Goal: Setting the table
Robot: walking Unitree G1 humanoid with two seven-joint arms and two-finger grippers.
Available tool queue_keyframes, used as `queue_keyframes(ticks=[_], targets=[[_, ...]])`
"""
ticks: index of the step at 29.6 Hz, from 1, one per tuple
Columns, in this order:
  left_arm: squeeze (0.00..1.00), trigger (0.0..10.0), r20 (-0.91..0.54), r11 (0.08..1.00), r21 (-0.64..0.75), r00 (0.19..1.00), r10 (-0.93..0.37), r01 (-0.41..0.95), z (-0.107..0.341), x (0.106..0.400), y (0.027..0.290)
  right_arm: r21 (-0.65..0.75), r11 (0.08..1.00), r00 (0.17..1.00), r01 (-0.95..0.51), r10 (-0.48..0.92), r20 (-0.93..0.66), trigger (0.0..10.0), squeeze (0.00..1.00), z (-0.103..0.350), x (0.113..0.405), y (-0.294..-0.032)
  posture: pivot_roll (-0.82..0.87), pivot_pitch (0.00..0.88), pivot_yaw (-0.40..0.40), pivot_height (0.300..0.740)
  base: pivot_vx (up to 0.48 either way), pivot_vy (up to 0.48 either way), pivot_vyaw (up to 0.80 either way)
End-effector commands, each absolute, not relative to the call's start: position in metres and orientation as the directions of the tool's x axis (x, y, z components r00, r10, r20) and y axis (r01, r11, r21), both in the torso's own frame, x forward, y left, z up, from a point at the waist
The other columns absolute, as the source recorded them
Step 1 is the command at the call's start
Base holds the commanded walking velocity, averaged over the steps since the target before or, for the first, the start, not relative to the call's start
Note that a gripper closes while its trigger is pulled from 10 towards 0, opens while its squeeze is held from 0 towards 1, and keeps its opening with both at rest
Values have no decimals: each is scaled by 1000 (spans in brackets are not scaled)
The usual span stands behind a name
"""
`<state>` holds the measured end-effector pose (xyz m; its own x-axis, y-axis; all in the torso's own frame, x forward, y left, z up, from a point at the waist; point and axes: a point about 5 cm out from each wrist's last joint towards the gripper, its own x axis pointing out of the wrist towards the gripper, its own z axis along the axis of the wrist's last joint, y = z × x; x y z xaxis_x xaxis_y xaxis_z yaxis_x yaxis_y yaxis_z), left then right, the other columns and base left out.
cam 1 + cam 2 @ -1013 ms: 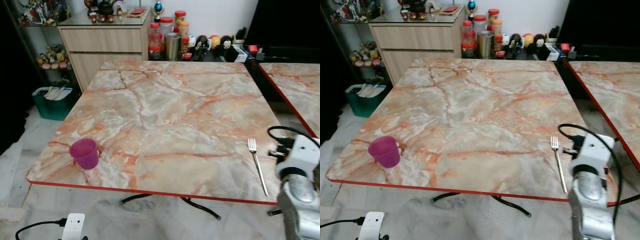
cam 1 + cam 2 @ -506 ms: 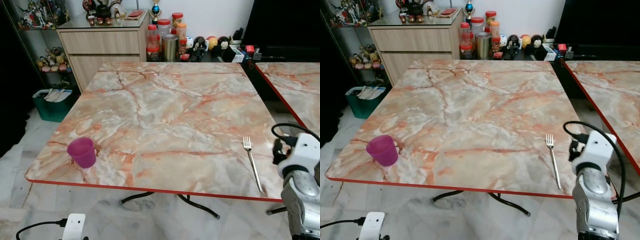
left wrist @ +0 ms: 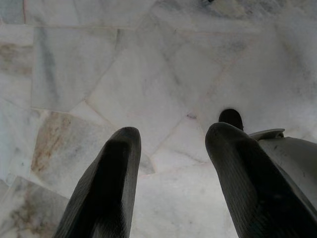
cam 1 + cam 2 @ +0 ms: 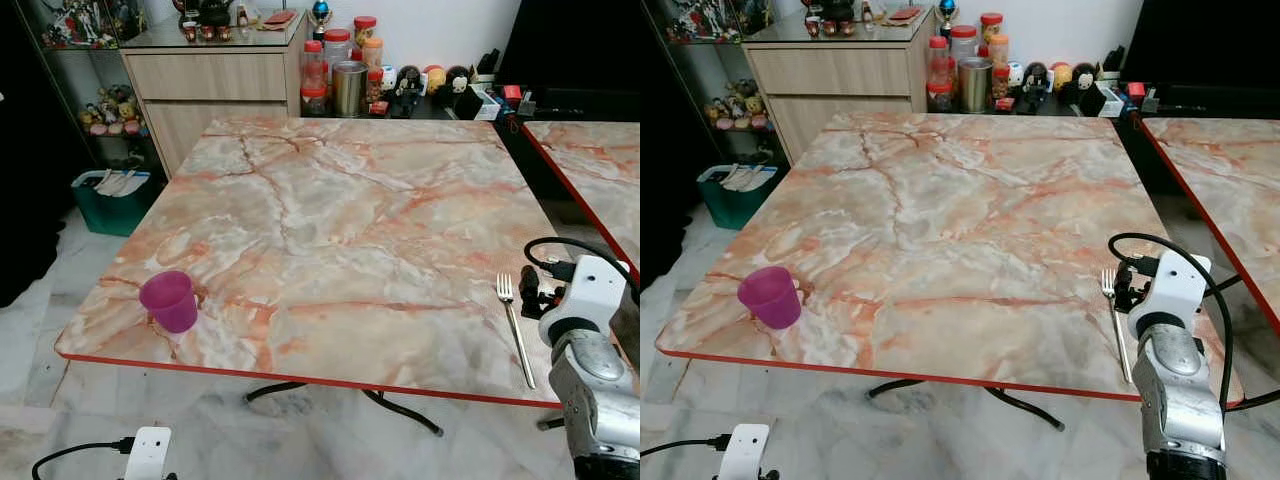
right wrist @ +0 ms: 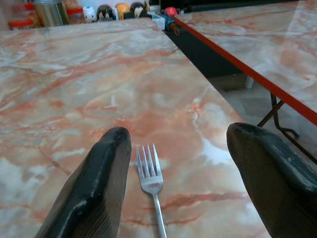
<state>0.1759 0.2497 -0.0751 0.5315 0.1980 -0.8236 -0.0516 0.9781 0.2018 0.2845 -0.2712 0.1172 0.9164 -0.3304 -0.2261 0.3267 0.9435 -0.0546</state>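
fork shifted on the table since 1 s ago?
No. The fork lies in the same spot near the table's front-right red edge, tines pointing away from the robot. Only the camera and the right gripper moved. The right gripper hovers over it, jaws open.

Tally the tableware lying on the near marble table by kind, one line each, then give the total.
Silver metal fork: 1, near the table's right front corner, beside the right gripper
Purple plastic cup: 1, upright near the left front corner
Total: 2 on the orange-veined marble table
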Motion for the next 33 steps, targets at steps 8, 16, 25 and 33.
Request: queue_keyframes(ticks=[8,16,25,33], targets=[[0,10000,-834,978,206,515,198,-41,-76,174,251,-11,947,902,322,-310,-301,10000,0,109,295,-275,18,16,8,740,0,0,0],[0,10000,-834,978,207,515,197,-38,-76,174,251,19,961,908,276,-254,-334,10000,0,106,307,-276,22,17,9,740,0,0,0],[0,10000,-835,977,207,512,198,-40,-76,174,251,28,950,884,310,-277,-376,10000,0,94,307,-286,28,20,9,740,0,0,0],[0,10000,-837,977,210,511,198,-34,-76,174,251,38,941,862,337,-292,-414,10000,0,80,302,-292,31,22,10,740,0,0,0]])
